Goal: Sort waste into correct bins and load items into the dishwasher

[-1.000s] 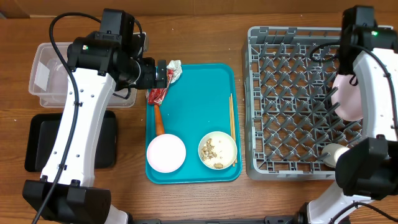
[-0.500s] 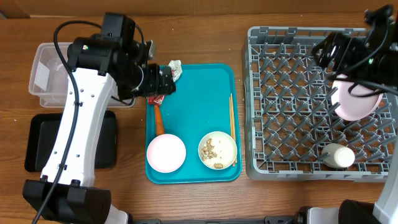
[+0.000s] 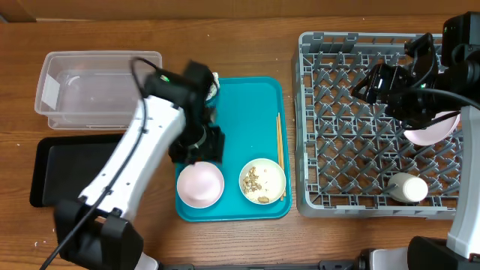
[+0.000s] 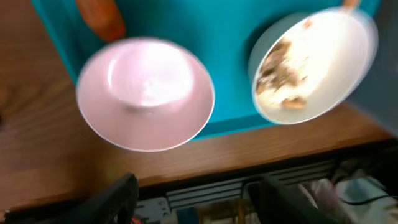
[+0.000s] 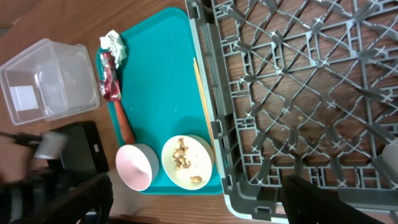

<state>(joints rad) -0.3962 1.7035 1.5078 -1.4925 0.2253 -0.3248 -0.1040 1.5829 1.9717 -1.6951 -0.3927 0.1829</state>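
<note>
My left gripper (image 3: pixel 199 154) is open and empty, well above the teal tray near the pinkish-white bowl (image 3: pixel 200 185). Its wrist view, blurred, shows that bowl (image 4: pixel 146 93), the bowl of beige food scraps (image 4: pixel 311 65) and the end of the orange stick (image 4: pixel 102 15). The red wrapper (image 5: pixel 109 78) and white napkin (image 5: pixel 114 43) lie on the tray's far left; in the overhead view my left arm hides the wrapper. My right gripper (image 3: pixel 364 84) is open and empty above the grey dish rack (image 3: pixel 330 195). The plate (image 3: pixel 431 129) and cup (image 3: pixel 409 187) rest in the rack.
The clear tub (image 3: pixel 97 86) stands at the back left, with the black tray (image 3: pixel 45 172) in front of it. Wooden chopsticks (image 3: pixel 280 142) lie along the right side of the teal tray (image 3: pixel 240 112). The scraps bowl (image 3: pixel 262 181) sits next to the rack's left wall.
My left arm has swung from the wrapper towards the front of the tray, over the bowls. My right arm has left the plate in the rack and moved left above it.
</note>
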